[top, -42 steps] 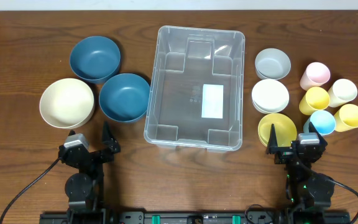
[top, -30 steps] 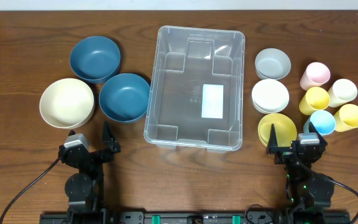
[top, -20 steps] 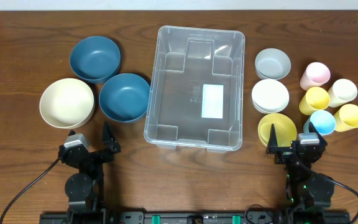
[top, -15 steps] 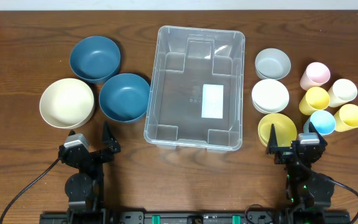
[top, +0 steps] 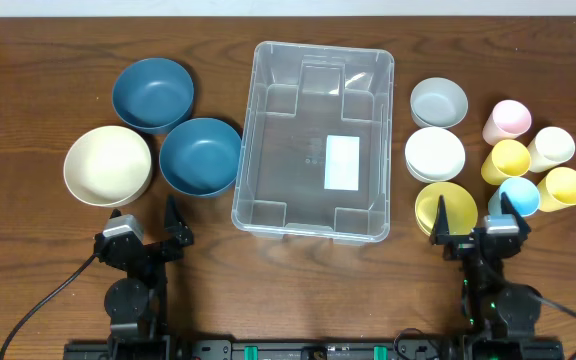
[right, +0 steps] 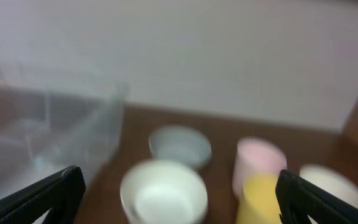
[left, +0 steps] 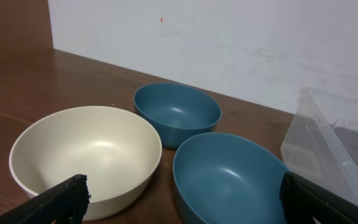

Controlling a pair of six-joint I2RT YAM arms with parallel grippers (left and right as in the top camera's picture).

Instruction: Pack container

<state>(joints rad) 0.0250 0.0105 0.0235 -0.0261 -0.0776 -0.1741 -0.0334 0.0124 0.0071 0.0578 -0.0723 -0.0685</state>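
Clear container [top: 288, 130] parked dead center on the tabletop [top: 28, 60], blue bowls [top: 152, 94] and cream bowl [top: 108, 165] to its left, small bowls [top: 435, 153] and cups [top: 509, 160] to its right. Both gaping wide and holding nothing: left tool [top: 146, 225] and right tool [top: 475, 222].

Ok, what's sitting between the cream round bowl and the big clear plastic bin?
One dark blue round bowl sits there, close beside the cream round bowl and just short of the clear rectangular plastic bin. The overhead view shows it.

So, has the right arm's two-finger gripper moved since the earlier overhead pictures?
Yes. The right gripper has risen slightly: its outer finger now overlaps the small light blue plastic cup, which stayed put. Its wrist view is motion-blurred.
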